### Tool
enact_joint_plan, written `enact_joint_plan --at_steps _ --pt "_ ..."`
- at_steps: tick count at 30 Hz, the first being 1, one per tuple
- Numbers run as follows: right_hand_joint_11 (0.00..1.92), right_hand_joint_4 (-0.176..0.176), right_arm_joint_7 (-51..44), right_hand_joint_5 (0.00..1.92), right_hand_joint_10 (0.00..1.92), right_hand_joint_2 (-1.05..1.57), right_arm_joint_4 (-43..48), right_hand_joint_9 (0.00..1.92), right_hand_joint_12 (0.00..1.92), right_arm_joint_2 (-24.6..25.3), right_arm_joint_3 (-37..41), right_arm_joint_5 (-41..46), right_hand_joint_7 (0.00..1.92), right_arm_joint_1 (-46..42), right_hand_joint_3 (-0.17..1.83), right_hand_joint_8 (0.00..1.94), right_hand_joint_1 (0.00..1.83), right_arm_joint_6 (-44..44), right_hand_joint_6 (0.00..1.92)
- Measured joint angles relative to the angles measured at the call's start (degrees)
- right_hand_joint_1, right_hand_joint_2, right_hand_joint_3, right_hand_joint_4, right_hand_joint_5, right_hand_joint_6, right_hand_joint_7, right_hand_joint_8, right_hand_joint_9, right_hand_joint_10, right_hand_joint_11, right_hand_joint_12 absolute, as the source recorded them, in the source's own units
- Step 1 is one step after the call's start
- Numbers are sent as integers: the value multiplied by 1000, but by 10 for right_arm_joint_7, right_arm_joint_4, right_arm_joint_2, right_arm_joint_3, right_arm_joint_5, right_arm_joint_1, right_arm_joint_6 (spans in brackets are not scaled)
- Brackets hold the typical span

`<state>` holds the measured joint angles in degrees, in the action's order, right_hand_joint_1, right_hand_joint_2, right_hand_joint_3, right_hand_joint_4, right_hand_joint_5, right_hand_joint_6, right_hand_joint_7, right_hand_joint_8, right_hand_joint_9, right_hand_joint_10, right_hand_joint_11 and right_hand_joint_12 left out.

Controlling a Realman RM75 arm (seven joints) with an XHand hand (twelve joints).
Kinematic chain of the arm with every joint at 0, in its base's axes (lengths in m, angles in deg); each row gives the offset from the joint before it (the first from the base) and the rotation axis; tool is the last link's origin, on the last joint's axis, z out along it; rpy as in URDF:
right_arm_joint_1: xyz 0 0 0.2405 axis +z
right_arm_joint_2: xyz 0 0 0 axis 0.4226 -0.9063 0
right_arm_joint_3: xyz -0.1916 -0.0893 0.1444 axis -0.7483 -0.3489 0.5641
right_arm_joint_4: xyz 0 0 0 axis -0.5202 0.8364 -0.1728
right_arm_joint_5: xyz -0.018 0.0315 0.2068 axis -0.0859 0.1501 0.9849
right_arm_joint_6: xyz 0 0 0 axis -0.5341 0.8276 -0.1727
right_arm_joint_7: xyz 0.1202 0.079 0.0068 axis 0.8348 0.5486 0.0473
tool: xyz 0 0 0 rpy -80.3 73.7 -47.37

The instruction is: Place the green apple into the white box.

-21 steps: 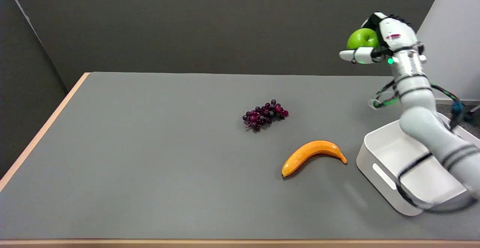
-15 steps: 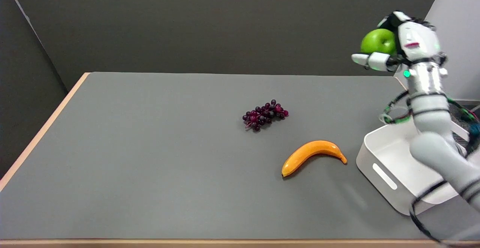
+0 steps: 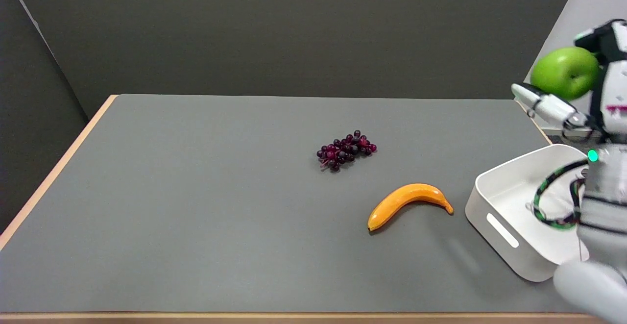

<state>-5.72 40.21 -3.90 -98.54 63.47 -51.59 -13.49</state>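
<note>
My right hand [image 3: 595, 88] holds the green apple [image 3: 564, 72] high in the air at the picture's right edge, the apple cupped between a thumb below and fingers behind. The white box [image 3: 494, 191] sits on the table at the lower right, below the hand and slightly nearer the camera; its inside looks empty where it shows. The forearm and its cables cover the box's right part. The apple hangs above the box's far rim, well clear of it.
An orange banana [image 3: 406, 201] lies just left of the box. A bunch of dark purple grapes [image 3: 346, 150] rests near the table's middle. The grey table [image 3: 196, 206] has a wooden edge along the left and front.
The arm has swung right and toward the camera, carrying the apple from beyond the box's far left corner to above its far rim. Box, banana and grapes have stayed put.
</note>
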Motion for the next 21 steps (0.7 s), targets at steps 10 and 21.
enact_joint_plan --at_steps 10,21 --pt "771 -139 3 610 1602 1058 22 764 1921 18 -67 -36 811 -92 373 1361 1340 178 1447" --pt "747 -134 -25 601 1622 1064 0 755 1921 13 -102 29 796 -127 377 1382 1336 251 1462"
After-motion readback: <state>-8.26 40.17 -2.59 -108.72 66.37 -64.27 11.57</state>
